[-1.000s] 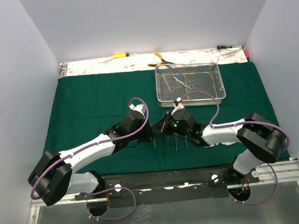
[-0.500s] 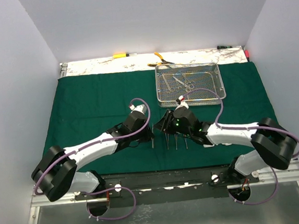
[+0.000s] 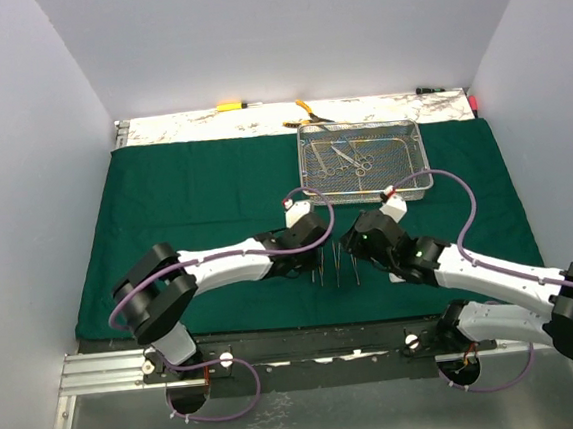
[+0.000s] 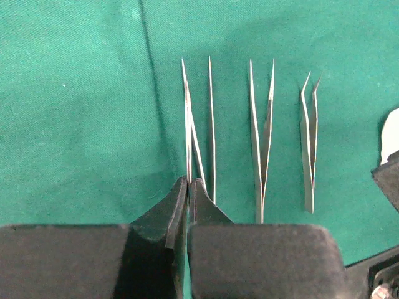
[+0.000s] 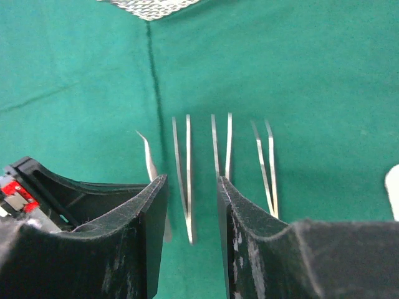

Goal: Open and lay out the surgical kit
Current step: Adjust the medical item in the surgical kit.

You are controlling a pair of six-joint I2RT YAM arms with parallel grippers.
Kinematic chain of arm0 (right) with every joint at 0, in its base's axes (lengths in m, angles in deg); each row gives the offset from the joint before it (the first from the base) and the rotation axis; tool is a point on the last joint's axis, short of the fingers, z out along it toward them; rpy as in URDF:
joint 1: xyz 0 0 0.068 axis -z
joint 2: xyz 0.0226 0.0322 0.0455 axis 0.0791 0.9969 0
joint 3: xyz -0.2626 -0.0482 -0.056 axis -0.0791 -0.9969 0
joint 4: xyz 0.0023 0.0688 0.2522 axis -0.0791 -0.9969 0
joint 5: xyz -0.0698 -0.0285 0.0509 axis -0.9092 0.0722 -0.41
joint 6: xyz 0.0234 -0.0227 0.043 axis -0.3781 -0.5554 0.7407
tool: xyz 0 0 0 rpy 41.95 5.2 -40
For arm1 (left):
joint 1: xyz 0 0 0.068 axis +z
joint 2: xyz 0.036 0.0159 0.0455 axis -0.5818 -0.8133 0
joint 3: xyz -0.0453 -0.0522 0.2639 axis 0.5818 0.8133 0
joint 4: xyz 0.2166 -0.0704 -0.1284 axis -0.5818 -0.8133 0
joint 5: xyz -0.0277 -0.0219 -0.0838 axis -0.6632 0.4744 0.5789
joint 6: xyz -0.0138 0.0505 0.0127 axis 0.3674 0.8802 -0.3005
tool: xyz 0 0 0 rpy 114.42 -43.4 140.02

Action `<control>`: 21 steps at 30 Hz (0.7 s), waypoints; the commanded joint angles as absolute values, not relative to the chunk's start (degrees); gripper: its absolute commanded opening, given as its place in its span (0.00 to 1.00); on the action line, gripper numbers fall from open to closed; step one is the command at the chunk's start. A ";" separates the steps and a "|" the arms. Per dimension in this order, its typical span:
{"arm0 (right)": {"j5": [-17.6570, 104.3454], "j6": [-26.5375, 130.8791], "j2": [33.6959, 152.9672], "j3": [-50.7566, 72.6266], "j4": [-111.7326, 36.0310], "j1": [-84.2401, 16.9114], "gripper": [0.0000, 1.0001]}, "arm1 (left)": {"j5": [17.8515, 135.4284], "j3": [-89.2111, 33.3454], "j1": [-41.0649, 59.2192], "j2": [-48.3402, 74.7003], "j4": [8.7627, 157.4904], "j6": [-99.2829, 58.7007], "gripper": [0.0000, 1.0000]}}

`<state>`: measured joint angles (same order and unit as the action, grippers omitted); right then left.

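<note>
The dark green cloth (image 3: 195, 197) lies spread flat, with the wire-mesh tray (image 3: 425, 157) on its far right holding silver clamps (image 3: 347, 157). Several tweezers (image 3: 338, 270) lie in a row near the front edge. My left gripper (image 4: 188, 182) is shut on one thin pair of tweezers (image 4: 188, 124), which crosses the leftmost pair lying on the cloth (image 4: 212, 131). Two more pairs (image 4: 262, 143) (image 4: 308, 143) lie to its right. My right gripper (image 5: 192, 187) is open just above the row, with one pair of tweezers (image 5: 185, 168) seen between its fingers, untouched.
A yellow-handled screwdriver (image 3: 229, 106) and yellow-handled pliers (image 3: 308, 110) lie on the marbled strip (image 3: 179, 129) behind the cloth. Both wrists are close together over the tweezers; the left gripper's black body (image 5: 43, 184) shows beside my right fingers.
The left arm swung right to the tweezers row and its jaws closed on one pair. The right gripper opened and its arm shifted right, stretching out lower.
</note>
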<state>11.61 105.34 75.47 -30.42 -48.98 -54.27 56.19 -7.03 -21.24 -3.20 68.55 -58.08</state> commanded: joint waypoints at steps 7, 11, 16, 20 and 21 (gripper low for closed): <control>5.61 107.22 70.99 -33.73 -56.72 -54.09 0.41 | 44.47 -15.35 -24.13 -10.24 54.82 -64.93 0.00; 5.58 107.23 70.47 -34.09 -56.68 -54.11 0.41 | 43.84 -16.65 -24.08 -11.64 52.61 -64.86 0.00; 5.46 107.23 69.93 -34.63 -56.60 -54.11 0.41 | 43.26 -18.43 -24.05 -13.10 49.93 -64.22 0.00; 5.64 107.36 69.90 -34.98 -56.25 -54.10 0.41 | 43.55 -18.97 -24.03 -13.85 48.95 -63.49 0.00; 5.64 107.40 69.86 -35.06 -56.24 -54.11 0.41 | 43.70 -19.15 -24.04 -14.15 48.77 -63.21 0.02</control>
